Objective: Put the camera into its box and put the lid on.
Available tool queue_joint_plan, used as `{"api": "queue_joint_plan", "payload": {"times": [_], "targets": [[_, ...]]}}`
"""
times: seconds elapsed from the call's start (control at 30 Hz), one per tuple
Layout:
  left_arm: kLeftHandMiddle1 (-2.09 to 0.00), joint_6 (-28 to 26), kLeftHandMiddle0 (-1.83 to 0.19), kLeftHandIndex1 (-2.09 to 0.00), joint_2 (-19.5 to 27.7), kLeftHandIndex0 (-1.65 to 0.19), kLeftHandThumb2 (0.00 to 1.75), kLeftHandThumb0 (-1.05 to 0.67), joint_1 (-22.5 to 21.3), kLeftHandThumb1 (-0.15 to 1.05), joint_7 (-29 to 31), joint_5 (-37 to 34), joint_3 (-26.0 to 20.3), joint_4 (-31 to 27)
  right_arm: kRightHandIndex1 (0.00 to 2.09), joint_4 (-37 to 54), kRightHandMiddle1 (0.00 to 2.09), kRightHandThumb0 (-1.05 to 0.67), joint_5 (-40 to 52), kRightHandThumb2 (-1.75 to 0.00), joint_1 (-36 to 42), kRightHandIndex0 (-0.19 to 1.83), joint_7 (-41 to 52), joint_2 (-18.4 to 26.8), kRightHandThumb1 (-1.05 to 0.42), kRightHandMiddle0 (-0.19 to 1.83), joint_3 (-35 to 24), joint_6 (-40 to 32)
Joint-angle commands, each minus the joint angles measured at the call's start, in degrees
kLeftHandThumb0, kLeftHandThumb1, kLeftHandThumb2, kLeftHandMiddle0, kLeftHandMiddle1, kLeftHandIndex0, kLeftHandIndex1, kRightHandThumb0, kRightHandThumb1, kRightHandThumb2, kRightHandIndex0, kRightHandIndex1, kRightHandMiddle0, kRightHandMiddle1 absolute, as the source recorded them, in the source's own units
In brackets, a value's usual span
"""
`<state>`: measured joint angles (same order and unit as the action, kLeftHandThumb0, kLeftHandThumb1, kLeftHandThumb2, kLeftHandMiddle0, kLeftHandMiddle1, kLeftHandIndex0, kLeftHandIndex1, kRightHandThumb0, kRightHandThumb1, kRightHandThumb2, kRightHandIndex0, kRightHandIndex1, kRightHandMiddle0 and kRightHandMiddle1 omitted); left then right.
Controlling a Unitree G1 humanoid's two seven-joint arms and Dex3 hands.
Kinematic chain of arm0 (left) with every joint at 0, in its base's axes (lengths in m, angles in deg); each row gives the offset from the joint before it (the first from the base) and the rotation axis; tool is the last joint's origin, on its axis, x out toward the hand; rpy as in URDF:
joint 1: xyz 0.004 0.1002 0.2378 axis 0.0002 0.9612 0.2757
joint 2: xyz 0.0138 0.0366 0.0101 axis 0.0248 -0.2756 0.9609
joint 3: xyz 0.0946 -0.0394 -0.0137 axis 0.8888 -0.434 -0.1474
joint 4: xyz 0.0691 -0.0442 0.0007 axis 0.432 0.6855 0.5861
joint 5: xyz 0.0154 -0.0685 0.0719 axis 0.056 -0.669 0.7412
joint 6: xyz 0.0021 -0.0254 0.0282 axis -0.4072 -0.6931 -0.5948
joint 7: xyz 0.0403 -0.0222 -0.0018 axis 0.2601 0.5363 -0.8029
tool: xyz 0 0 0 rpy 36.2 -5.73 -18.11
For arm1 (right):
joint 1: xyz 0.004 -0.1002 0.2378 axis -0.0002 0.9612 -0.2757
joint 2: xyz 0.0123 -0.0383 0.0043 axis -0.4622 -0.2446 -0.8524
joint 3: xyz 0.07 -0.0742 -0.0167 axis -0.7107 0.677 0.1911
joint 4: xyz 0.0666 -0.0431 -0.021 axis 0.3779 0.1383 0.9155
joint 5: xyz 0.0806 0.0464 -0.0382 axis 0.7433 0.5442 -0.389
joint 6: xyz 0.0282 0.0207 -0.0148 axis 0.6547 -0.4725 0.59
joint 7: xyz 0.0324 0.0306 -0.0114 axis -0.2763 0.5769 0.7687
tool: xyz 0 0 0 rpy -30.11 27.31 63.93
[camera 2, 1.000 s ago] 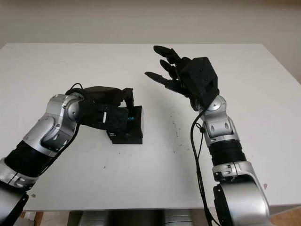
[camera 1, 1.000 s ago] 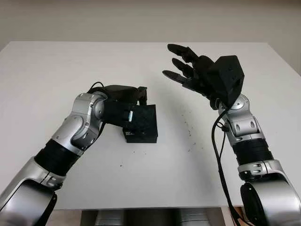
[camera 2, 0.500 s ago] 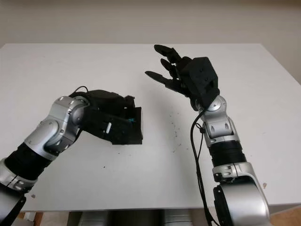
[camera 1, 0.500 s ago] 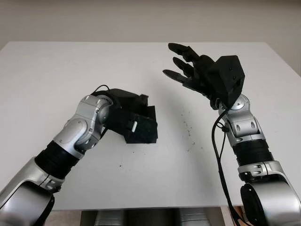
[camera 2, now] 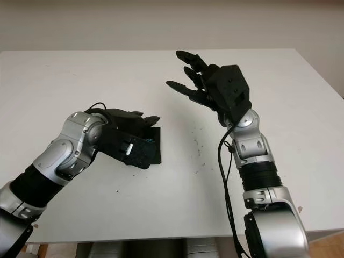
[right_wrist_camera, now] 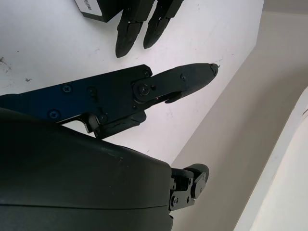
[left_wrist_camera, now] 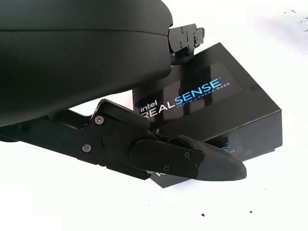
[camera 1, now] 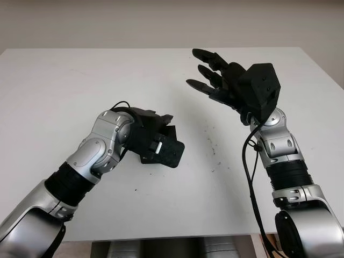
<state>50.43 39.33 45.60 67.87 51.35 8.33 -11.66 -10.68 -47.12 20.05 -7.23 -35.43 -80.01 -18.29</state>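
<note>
The black camera box (camera 1: 172, 152) bears the print "intel RealSense" on its lid (left_wrist_camera: 211, 96). It lies flat at the middle of the white table (camera 1: 64, 80). My left hand (camera 1: 157, 133) is open over the box from its left side, one finger (left_wrist_camera: 192, 160) across the front and another at the far edge. The lid sits on the lower part of the box, whose side shows beneath it. My right hand (camera 1: 215, 80) hangs open, raised well above the table to the right of the box. A corner of the box (right_wrist_camera: 94, 6) shows past that hand's fingertips (right_wrist_camera: 126, 36).
Small dark specks (camera 1: 215, 151) dot the table between the box and my right arm. A black cable (camera 1: 248, 161) runs along the right forearm. The table's front edge (camera 1: 177, 236) lies close to both elbows.
My left hand has rolled over and shifted slightly toward me, and the box has stayed lying flat. The right hand has stayed raised in place.
</note>
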Motion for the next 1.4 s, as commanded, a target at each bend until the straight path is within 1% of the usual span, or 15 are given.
{"api": "queue_joint_plan", "payload": {"times": [0.0,0.13,0.17,0.27,0.4,0.47,0.53,0.57,0.7,0.8,0.93,1.03,1.17,1.27,1.37], "targets": [[0.00,-0.4,0.19,0.00,0.1,0.19,0.21,-0.64,0.6,1.05,0.4,0.0,-0.5,-0.7,0.05,0.2,0.37,-0.59,0.4,-0.07,0.0,0.14,0.1,-0.2,-1.05,0.02,-0.4,0.2],[0.00,-0.4,0.19,0.00,0.2,0.19,0.26,-0.69,2.2,1.05,-0.6,-0.4,-1.0,-1.4,0.05,-0.6,0.36,-0.61,0.8,-0.07,-0.1,0.14,0.5,-0.2,-1.05,0.01,-0.5,0.9],[0.00,-0.6,0.19,0.00,0.1,0.19,0.35,-0.73,2.7,1.05,-0.6,-0.6,-1.1,-1.5,0.04,-1.0,0.37,-0.61,0.9,-0.07,-0.2,0.13,0.7,-0.2,-1.05,0.01,-0.4,1.4],[0.00,-0.8,0.19,0.00,-0.4,0.19,0.46,-0.79,4.6,1.05,-2.0,-3.2,-3.1,-2.1,0.05,-1.4,0.38,-0.62,0.7,-0.08,-0.2,0.13,0.8,-0.1,-1.05,0.00,-0.3,1.8],[0.00,-1.6,0.19,0.00,-0.4,0.19,0.62,-0.89,4.6,1.05,-1.5,-8.2,-6.3,-3.5,0.05,-0.3,0.38,-0.61,0.8,-0.07,0.4,0.14,1.2,0.4,-1.05,-0.01,-0.6,1.4],[0.00,-2.7,0.19,0.00,-0.8,0.19,0.63,-0.89,4.2,1.05,-1.8,-12.0,-9.1,-4.3,0.05,0.1,0.38,-0.61,0.9,-0.07,0.6,0.14,1.3,0.5,-1.05,0.00,-0.8,1.3],[0.00,-4.9,0.19,0.00,-2.5,0.19,0.62,-0.85,4.1,1.05,-3.9,-18.6,-15.3,-5.3,0.06,0.3,0.37,-0.60,0.9,-0.06,0.7,0.15,1.4,0.7,-1.05,0.00,-0.9,2.1],[0.00,-5.9,0.19,0.00,-3.0,0.19,0.61,-0.85,4.0,1.05,-4.9,-20.7,-17.0,-5.6,0.06,0.3,0.38,-0.60,0.8,-0.07,0.9,0.16,1.4,0.9,-1.05,0.00,-1.0,2.7],[0.00,-8.7,0.19,0.00,-3.6,0.19,0.65,-0.86,4.1,1.05,-8.5,-27.6,-22.4,-7.0,0.07,1.2,0.39,-0.60,1.0,-0.09,1.6,0.18,1.4,1.3,-1.05,0.00,-1.5,3.9],[0.00,-8.3,0.19,0.00,-3.9,0.19,0.69,-0.87,5.4,1.05,-11.0,-34.0,-26.7,-7.7,0.07,3.1,0.42,-0.64,0.8,-0.14,2.4,0.18,1.1,1.4,-1.05,-0.01,-1.8,3.3],[0.00,-8.9,0.19,0.00,-3.5,0.19,0.75,-0.86,7.7,1.05,-14.1,-39.6,-30.4,-9.7,0.06,6.3,0.44,-0.71,-0.8,-0.23,3.8,0.17,0.6,2.0,-1.05,-0.02,-1.1,2.2],[0.00,-9.9,0.19,0.00,-7.3,0.19,0.72,-0.81,11.3,1.05,-19.9,-47.2,-37.6,-10.9,0.02,9.5,0.38,-0.73,-0.6,-0.37,6.0,0.08,0.1,1.1,-1.05,-0.07,-1.2,1.6],[0.00,-9.4,0.19,0.00,-12.4,0.19,0.66,-0.86,15.1,1.05,-29.7,-52.1,-42.1,-11.2,0.00,11.6,0.27,-0.72,1.5,-0.48,7.7,-0.03,-0.2,-0.5,-1.05,-0.14,-1.9,-0.3],[0.00,-3.2,0.19,0.00,-15.9,0.19,0.68,-0.85,18.4,1.05,-36.4,-55.0,-45.0,-9.4,0.01,13.2,0.17,-0.71,0.5,-0.56,9.4,-0.08,-3.3,-2.4,-1.05,-0.16,-1.3,-2.1],[0.00,2.2,0.19,0.00,-17.2,0.19,0.70,-0.85,20.2,1.05,-40.2,-56.6,-46.0,-6.3,0.00,12.7,0.11,-0.73,1.0,-0.60,10.3,-0.13,-5.3,-4.4,-1.05,-0.17,-1.6,-2.8]]}}
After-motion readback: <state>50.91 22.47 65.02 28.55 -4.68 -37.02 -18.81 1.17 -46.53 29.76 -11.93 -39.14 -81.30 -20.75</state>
